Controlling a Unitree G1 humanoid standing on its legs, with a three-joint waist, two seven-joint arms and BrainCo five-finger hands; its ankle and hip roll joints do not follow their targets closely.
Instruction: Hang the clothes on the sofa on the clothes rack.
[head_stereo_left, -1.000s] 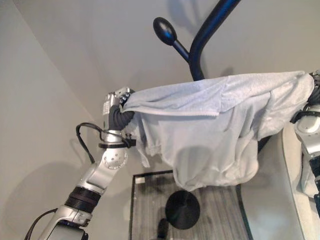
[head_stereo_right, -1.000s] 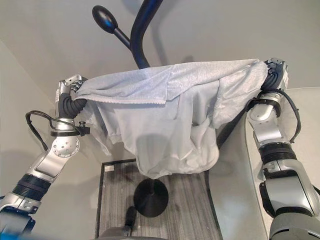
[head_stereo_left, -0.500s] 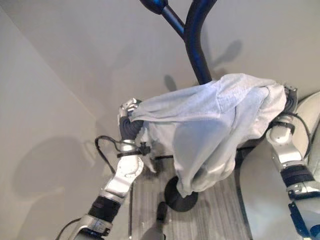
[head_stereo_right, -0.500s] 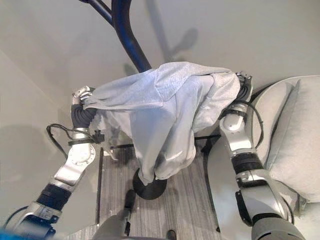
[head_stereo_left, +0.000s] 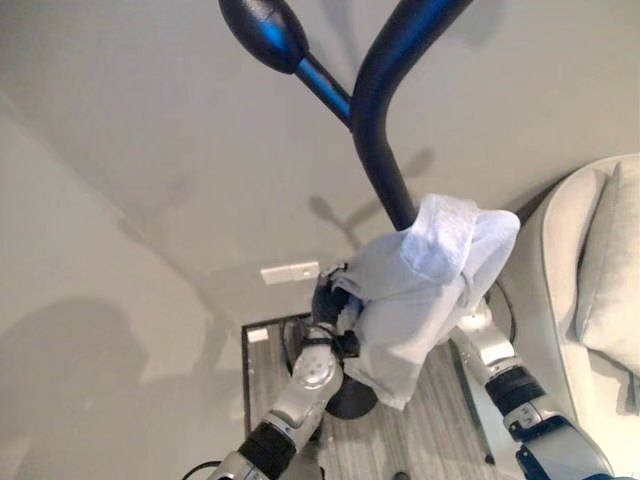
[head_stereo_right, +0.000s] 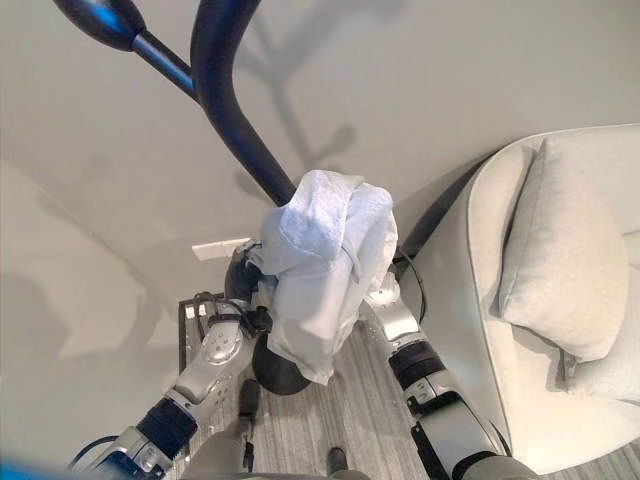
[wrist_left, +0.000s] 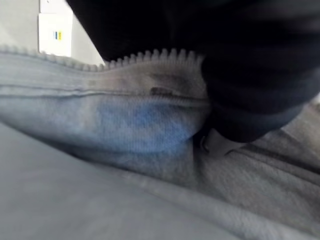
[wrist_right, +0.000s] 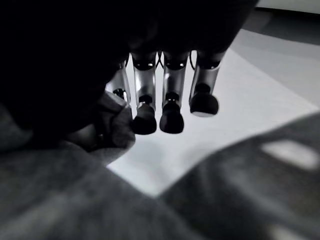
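Note:
A light grey zip hoodie (head_stereo_left: 420, 290) hangs bunched between my two hands, just in front of the dark blue clothes rack pole (head_stereo_left: 375, 120). My left hand (head_stereo_left: 328, 300) holds its left side. The left wrist view has the zip edge (wrist_left: 125, 57) running in under the hand's dark cover. My right hand (wrist_right: 150, 95) sits behind the cloth on the right, its fingers (wrist_right: 145, 117) curled and pinching a fold of the hoodie (wrist_right: 112, 125) against the thumb. The rack's knobbed peg (head_stereo_left: 262, 30) sticks out to the upper left, well above the hoodie. The rack's round base (head_stereo_right: 275, 372) stands below it.
A pale sofa (head_stereo_right: 480, 290) with a cushion (head_stereo_right: 560, 250) fills the right side. A white wall socket (head_stereo_left: 288, 272) sits on the wall behind the rack. The rack stands on grey wood-grain flooring with a dark edge.
My two hands have come close together and dropped, so the hoodie went from spread wide to a bunched bundle by the pole. The camera view has also shifted.

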